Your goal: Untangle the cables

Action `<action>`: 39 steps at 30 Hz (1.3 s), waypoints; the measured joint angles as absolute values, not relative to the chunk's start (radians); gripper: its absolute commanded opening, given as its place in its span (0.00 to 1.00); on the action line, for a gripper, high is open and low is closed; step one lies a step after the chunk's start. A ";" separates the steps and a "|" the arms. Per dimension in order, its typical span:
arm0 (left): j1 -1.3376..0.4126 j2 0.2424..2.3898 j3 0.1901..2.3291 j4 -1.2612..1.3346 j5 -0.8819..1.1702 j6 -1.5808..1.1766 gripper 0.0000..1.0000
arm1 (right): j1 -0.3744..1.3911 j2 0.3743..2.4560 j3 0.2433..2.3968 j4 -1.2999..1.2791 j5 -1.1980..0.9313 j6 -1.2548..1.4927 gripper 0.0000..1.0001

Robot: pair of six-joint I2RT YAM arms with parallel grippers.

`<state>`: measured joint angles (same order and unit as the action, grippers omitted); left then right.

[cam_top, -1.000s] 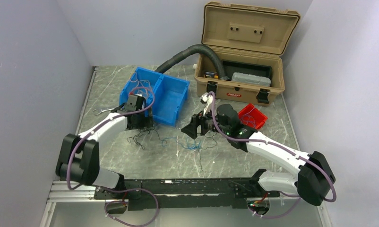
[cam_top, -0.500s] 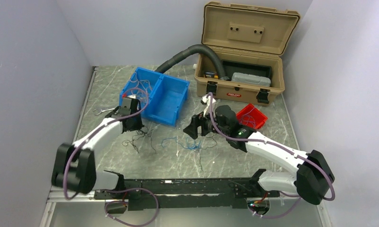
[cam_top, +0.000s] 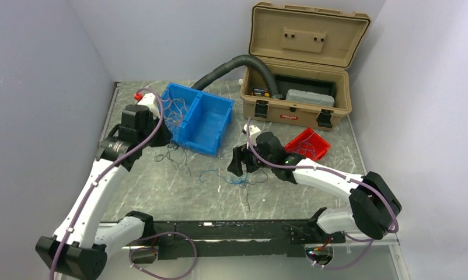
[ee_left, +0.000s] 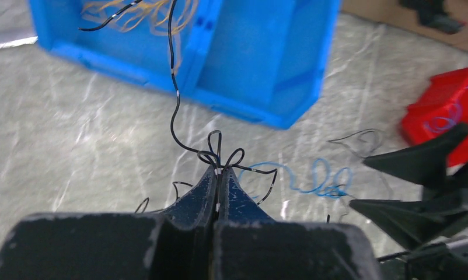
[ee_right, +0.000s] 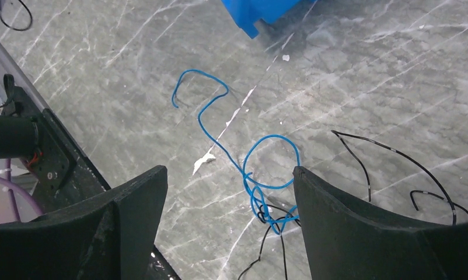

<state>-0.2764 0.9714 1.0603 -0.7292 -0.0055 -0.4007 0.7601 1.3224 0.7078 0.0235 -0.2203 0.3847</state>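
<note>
Thin cables lie loose on the grey table. My left gripper (ee_left: 219,170) is shut on a black cable (ee_left: 172,116) that loops just beyond its tips and rises toward the blue bin (ee_left: 249,52). From above, the left gripper (cam_top: 163,137) sits by the bin's near-left corner, over a black cable bundle (cam_top: 174,156). Yellowish cables (cam_top: 173,108) lie in the bin's left compartment. My right gripper (ee_right: 229,170) is open and hovers over a blue cable (ee_right: 258,201) knotted with black ones. Seen from above, that gripper (cam_top: 237,164) is mid-table above the blue cable (cam_top: 236,179).
A red bin (cam_top: 306,144) holding a blue wire sits behind the right arm. The open tan toolbox (cam_top: 296,99) stands at the back right. A black corrugated hose (cam_top: 226,67) arches from it behind the blue bin (cam_top: 211,114). More black cables (ee_right: 395,154) lie to the right.
My left gripper has shut on a black cable, and the arm has risen. The black bundle shifted with it. The right gripper moved lower, still open.
</note>
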 measured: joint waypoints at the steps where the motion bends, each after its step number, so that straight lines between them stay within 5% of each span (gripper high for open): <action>1: -0.276 0.990 1.086 -0.725 0.019 -0.400 0.00 | 0.760 1.320 0.708 0.015 -0.218 0.387 0.81; 15: -0.276 1.481 1.364 -0.431 0.324 -0.414 0.00 | 0.760 1.069 0.651 0.000 -0.077 0.427 0.81; 23: -0.289 1.752 1.512 -0.378 0.206 -0.279 0.00 | 0.758 0.961 0.622 -0.010 0.005 0.429 0.82; 30: -0.370 1.818 1.394 -0.294 0.080 -0.194 0.00 | 0.756 0.949 0.621 -0.010 0.037 0.428 0.82; 32: -0.402 1.839 1.389 -0.301 0.047 -0.173 0.07 | 0.756 0.950 0.618 -0.010 0.038 0.429 0.83; 39: -0.426 1.844 1.388 -0.341 0.012 -0.167 0.54 | 0.740 1.069 0.647 -0.114 0.111 0.463 0.86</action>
<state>-0.4259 1.8439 1.3876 -0.3412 0.0120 -0.1665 0.7403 1.0695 0.6472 -0.1139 0.1108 0.4625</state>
